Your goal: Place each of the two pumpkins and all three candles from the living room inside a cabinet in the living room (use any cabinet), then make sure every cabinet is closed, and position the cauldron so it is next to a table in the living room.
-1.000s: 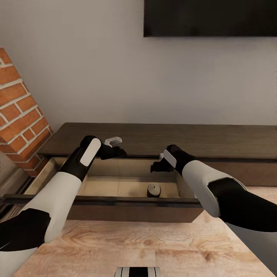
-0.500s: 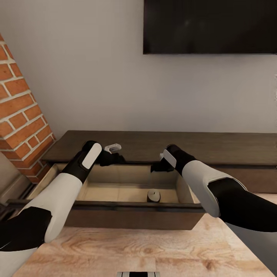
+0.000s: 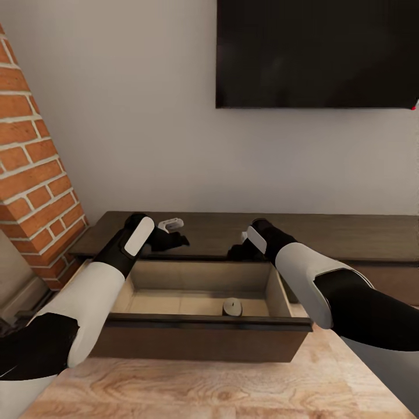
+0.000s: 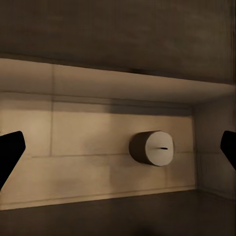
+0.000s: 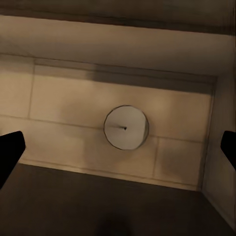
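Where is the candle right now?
The candle stands upright on the pale floor of the cabinet's open drawer, right of centre in the head view, close to its front panel, below the right gripper.

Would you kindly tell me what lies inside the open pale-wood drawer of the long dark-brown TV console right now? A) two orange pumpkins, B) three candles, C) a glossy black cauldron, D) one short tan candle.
D: a single short tan-beige cylindrical candle stands alone on the pale floor of the open drawer of the dark-brown wooden console.
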Motion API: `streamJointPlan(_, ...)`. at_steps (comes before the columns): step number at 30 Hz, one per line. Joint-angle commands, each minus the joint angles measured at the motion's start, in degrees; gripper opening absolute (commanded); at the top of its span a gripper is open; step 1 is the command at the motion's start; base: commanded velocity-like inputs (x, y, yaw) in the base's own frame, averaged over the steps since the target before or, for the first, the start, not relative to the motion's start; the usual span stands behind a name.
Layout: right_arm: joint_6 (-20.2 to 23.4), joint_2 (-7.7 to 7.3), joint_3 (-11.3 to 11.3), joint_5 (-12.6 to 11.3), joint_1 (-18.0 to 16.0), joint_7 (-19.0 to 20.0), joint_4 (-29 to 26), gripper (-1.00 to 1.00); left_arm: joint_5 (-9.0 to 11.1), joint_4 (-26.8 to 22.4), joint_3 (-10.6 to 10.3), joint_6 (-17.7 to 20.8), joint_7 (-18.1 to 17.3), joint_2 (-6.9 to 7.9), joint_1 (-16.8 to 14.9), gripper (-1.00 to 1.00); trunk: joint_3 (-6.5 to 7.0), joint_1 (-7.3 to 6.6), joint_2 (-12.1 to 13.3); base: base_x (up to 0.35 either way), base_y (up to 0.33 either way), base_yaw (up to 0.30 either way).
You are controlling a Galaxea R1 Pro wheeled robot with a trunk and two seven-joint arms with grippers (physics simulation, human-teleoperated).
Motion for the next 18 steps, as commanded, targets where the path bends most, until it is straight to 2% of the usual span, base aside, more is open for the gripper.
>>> streamJointPlan(1,0.21,0.0,0.28,-0.6,-0.01,-0.46,-0.08,1.0,0.56,-0.05,-0.12,0.1,0.59,0.02,-0.03,1.0,0.26,-0.03,0.0,0.0,0.0,0.0)
streamJointPlan(13,0.16,0.02,0.25,-0.6,-0.02,-0.43,-0.02,1.0,0.45,-0.05,-0.14,0.02,0.69,-0.01,-0.01,1.0,4.0,-0.34,0.16,0.0,0.0,0.0)
streamJointPlan(18,0.16,0.02,0.28,-0.6,-0.01,-0.39,0.0,1.0,0.29,-0.09,-0.2,0.01,0.69,-0.06,0.27,1.0,4.45,-0.34,0.16,0.0,0.0,0.0)
